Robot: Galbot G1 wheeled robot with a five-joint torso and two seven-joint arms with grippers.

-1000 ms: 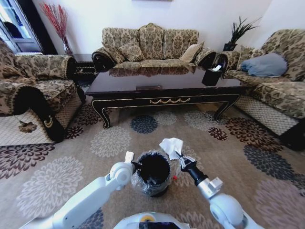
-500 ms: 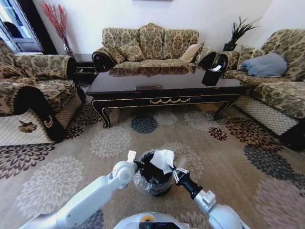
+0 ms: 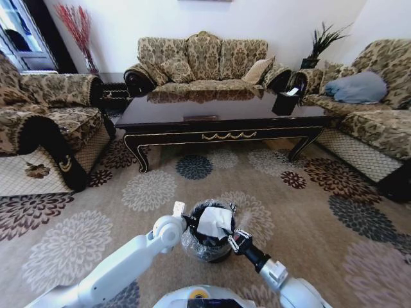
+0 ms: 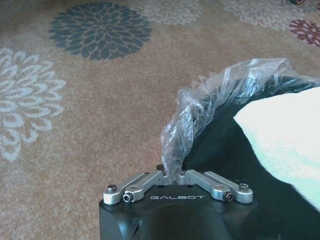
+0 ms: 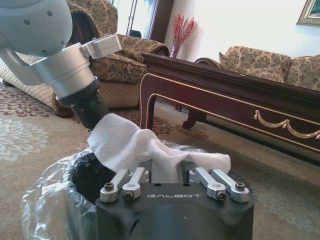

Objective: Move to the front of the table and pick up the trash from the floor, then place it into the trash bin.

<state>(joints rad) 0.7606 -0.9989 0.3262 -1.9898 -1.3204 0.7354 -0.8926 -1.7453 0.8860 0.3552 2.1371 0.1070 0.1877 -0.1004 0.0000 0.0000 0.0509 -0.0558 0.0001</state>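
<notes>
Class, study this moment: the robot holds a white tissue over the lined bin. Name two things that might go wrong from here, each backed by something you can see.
1. The tissue spreads wide across the trash bin mouth; released from the right pincer, it may drape over the rim or fall onto the floor.
2. The left pincer pinches only the thin liner bag; a tug might tear it or tip the light bin.

White tissue (image 3: 214,221); black bin (image 3: 207,232); beige flower-medallion carpet (image 3: 289,212).
</notes>
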